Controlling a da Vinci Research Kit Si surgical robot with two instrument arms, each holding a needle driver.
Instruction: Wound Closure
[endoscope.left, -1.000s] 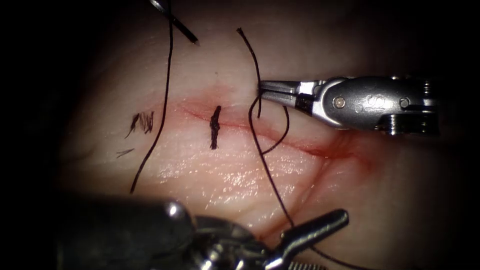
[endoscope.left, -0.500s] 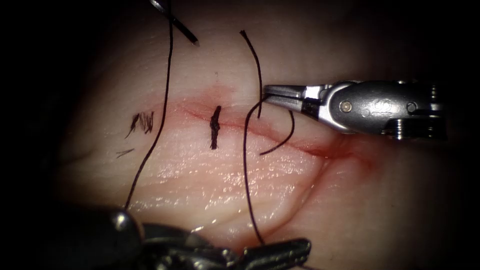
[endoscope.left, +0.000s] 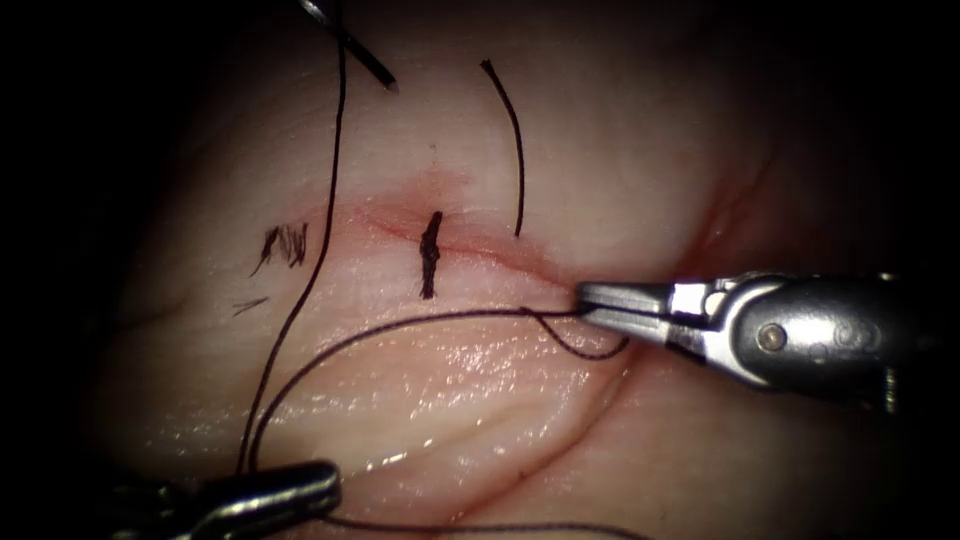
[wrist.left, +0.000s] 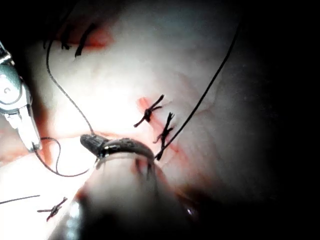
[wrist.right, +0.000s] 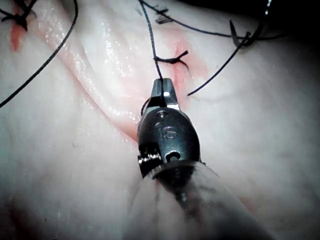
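On the pale tissue (endoscope.left: 470, 370) the cut (endoscope.left: 480, 248) runs across, reddened, with one tied dark stitch (endoscope.left: 430, 256). My right tool (endoscope.left: 585, 298) lies over the cut's right end, jaws shut on the thread (endoscope.left: 400, 322), and is also seen close up (wrist.right: 162, 87). From there the thread arcs left and down to my left tool (endoscope.left: 320, 480), low on the left, jaws shut on it (wrist.left: 90, 141). A short loop of thread (endoscope.left: 585, 352) hangs under the right jaws. The needle (endoscope.left: 365, 60) lies on the tissue at the far side, held by neither tool.
The short tail of the thread (endoscope.left: 512, 140) comes out of the tissue above the cut's middle. Another long strand (endoscope.left: 325, 220) runs down the left side. Frayed cut ends (endoscope.left: 285, 243) sit left of the stitch. Red fluid stains the cut near the right tool.
The right tool moved down and right with the thread. The left tool slid left along the near edge. The thread between them went from nearly upright to a long low arc.
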